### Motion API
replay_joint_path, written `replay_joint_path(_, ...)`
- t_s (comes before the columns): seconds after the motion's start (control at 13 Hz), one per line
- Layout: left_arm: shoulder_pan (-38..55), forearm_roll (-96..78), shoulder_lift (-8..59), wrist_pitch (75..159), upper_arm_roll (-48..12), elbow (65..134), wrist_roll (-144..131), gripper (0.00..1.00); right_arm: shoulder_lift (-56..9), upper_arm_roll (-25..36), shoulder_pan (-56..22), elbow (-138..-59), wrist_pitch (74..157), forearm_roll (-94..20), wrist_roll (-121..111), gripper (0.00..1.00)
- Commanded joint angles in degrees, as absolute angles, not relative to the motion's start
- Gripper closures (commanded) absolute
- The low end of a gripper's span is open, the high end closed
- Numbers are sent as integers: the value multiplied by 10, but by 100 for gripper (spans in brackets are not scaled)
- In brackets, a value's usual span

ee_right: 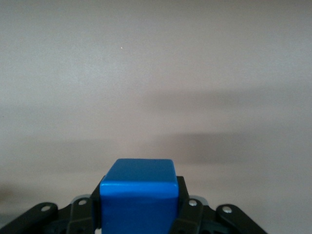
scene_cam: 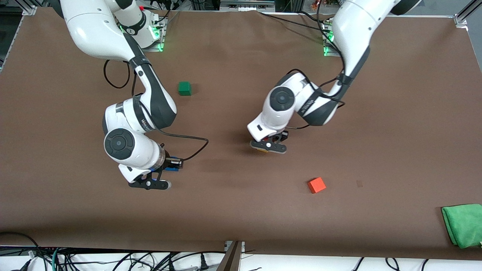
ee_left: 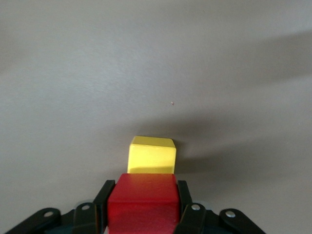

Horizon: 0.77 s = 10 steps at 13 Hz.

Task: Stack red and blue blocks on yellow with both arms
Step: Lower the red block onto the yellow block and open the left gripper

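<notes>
Table (scene_cam: 395,113): brown, matte surface spanning the whole work area, a small dark mark on it near the orange cube.
Green cube (scene_cam: 184,88): dark green, sitting alone on the table toward the arms' bases, well apart from everything else.
Orange cube (scene_cam: 316,185): light orange, resting on the table nearer the front camera, turned slightly askew.
Green cloth (scene_cam: 464,224): bright green, folded, lying at the table's edge toward the left arm's end.
Cables (scene_cam: 113,259): black and tangled, below the table's near edge.
</notes>
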<state>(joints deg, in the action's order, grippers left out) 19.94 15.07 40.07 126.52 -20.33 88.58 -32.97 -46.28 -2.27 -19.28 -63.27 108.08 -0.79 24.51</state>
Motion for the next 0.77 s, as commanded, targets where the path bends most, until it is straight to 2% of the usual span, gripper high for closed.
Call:
replay_joint_path(0.0, 235, 174, 432, 1262, -185, 842, -330, 100, -475, -25, -204, -613, 1092, -8, 253, 77)
replay_joint_path(0.46, 237, 218, 441, 1264, -178, 838, -328, 100, -475, -24, -221, -613, 1100, -8, 308, 77)
replay_joint_path(0.54, 237, 218, 441, 1264, -178, 838, -330, 97, -475, -25, -222, -611, 1100, -8, 314, 77)
replay_joint_path(0.62, 236, 213, 441, 1264, -178, 838, -331, 60, -475, -25, -224, -609, 1100, -9, 322, 77)
replay_joint_path(0.69, 235, 210, 440, 1264, -178, 837, -335, 1, -475, -25, -226, -609, 1104, -9, 334, 77)
